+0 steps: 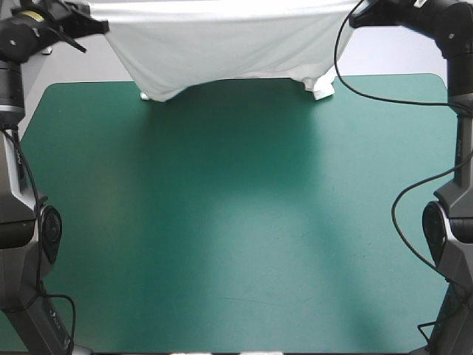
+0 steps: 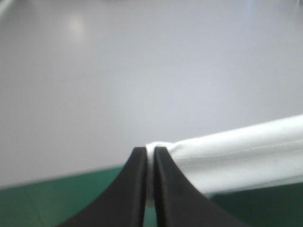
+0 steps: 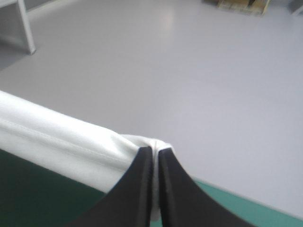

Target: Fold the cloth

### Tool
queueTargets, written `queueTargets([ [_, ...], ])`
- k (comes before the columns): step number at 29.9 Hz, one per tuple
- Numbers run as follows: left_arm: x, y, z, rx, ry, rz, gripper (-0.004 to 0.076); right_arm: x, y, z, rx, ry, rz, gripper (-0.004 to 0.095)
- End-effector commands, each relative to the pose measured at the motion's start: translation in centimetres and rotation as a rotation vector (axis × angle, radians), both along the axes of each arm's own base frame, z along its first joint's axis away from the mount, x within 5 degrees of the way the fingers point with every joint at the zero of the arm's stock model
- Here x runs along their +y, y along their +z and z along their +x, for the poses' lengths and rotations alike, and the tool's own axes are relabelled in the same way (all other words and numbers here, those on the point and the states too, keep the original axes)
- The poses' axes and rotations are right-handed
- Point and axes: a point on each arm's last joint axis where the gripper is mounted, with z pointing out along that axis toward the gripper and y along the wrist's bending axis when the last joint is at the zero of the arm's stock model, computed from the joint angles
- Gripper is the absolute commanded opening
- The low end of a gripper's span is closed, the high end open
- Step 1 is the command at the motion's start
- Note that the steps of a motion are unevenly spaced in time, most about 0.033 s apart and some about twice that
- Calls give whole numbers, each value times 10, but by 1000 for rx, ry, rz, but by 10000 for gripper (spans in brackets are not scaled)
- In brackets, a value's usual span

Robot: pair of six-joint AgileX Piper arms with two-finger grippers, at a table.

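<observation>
The white T-shirt (image 1: 222, 44) hangs stretched in the air between both raised arms, above the far edge of the teal-green table (image 1: 236, 222). Its lower parts dangle down to about the far table edge, at the left (image 1: 157, 92) and at the right (image 1: 321, 87). My left gripper (image 2: 148, 163) is shut on the T-shirt (image 2: 236, 151), whose hem runs off sideways from the fingers. My right gripper (image 3: 155, 161) is shut on the T-shirt (image 3: 57, 142) at the opposite corner. In the high view both grippers lie at the picture's top corners, partly out of sight.
The teal-green cover spreads bare below the hanging shirt, down to the near edge. Grey floor lies beyond the table's far edge (image 1: 244, 78).
</observation>
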Motion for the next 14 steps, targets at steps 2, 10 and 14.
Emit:
queueTargets([
  [2, -10, -21, -14, 97, -38, 27, 19, 7, 8, -25, 29, 82, 11, 5],
  [10, -17, -49, -65, 208, -46, 41, 19, 13, -13, -62, 216, 133, -12, 5],
  [14, -19, -67, -98, 268, -51, 47, 19, 12, -42, -82, 327, 125, -16, 5],
])
